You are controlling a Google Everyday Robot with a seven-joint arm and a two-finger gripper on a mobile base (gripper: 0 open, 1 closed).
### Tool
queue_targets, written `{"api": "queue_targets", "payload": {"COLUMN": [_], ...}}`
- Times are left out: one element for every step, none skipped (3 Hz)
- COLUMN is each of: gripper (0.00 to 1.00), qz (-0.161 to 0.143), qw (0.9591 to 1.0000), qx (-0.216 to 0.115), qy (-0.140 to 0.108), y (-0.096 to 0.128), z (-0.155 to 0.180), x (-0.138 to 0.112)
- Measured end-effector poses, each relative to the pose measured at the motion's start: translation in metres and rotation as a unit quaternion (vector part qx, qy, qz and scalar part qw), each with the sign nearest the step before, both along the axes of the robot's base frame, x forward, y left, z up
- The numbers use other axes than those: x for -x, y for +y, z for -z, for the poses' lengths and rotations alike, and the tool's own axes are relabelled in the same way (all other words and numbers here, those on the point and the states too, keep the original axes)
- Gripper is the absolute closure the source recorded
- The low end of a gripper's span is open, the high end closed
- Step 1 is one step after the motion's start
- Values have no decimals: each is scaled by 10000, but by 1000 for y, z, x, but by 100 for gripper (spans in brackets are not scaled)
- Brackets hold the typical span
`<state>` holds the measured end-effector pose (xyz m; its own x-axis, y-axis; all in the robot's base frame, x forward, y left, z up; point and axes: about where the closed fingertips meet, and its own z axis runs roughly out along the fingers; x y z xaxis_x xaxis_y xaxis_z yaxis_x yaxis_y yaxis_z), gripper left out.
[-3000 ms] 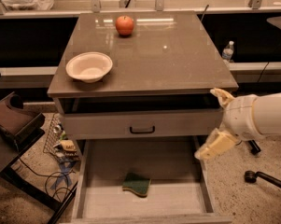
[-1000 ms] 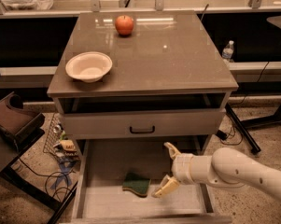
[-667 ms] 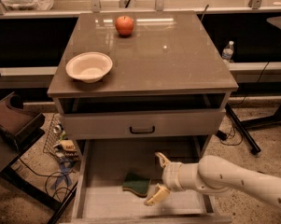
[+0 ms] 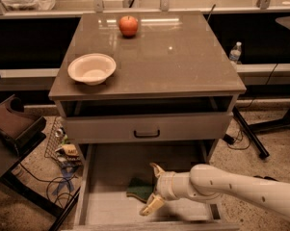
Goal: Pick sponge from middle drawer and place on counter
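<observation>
1. Across the upper half, the counter (image 4: 183,57) spreads wide and glossy above a shut drawer front (image 4: 183,127).
2. Below that, the middle drawer (image 4: 111,208) is pulled out, its pale floor showing.
3. Reaching in from the right, the gripper (image 4: 151,188) sits low inside this drawer. Its fingers are spread apart either side of the sponge's right end, possibly touching it.
4. A white bowl (image 4: 92,68) rests on the counter's left side.
5. The sponge (image 4: 137,190) lies dark green on the drawer floor, near its centre.
6. A red apple (image 4: 128,25) stands near the counter's back edge.
</observation>
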<state>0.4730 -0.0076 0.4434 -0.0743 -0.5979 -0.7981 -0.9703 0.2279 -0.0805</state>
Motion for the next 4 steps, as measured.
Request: {"api": "queue_targets", "payload": {"gripper": [0,0,0,0], "qz": [-7,53,111,91], "qw": [10000,9998,9993,9959], "qx": [13,130,287,814], "qy": [36,-115,-231,-377], "y": [12,15,12,13], "z": [21,42,53,65], "x": [-6,-11,-14,-15]}}
